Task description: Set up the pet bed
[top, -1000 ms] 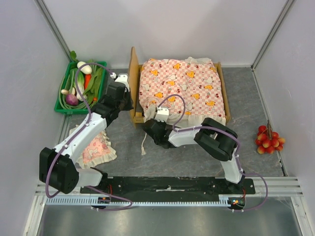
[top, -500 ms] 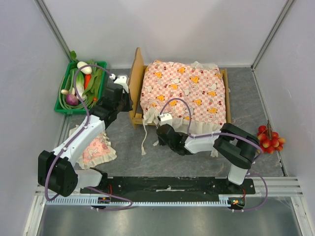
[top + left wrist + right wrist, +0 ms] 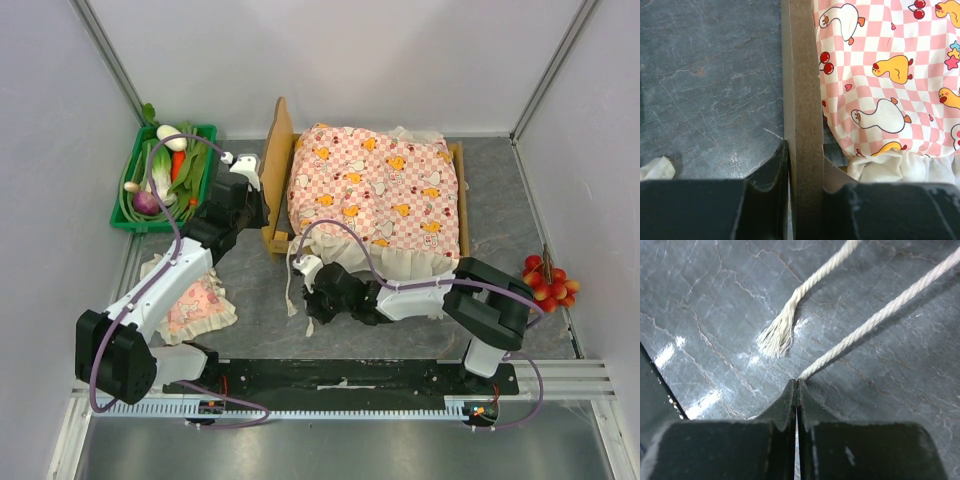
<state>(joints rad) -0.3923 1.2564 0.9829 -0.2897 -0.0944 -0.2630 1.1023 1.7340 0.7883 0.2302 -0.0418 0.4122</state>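
The pet bed [image 3: 278,150] stands at the back middle, a light-wood frame with its headboard on the left. A pink-checked mattress [image 3: 375,190] with duck prints lies bunched on it. My left gripper [image 3: 262,215] is shut on the headboard's near end; in the left wrist view the board [image 3: 802,100] sits clamped in the left gripper [image 3: 805,165], with the mattress [image 3: 880,75] to its right. My right gripper [image 3: 312,303] is low over the table in front of the bed. The right gripper [image 3: 798,382] is shut on a white cord [image 3: 875,320] from the mattress; a second, frayed cord end [image 3: 777,337] lies loose.
A green basket [image 3: 127,200] of vegetables stands at the back left. A small pink frilled pillow [image 3: 195,300] lies under the left arm. A bunch of red fruit [image 3: 545,285] lies by the right wall. Grey walls close in both sides.
My right gripper has drawn back from the bed's near-left corner toward the front, taking the cord with it. The bed and mattress shifted slightly. The left gripper has kept its hold.
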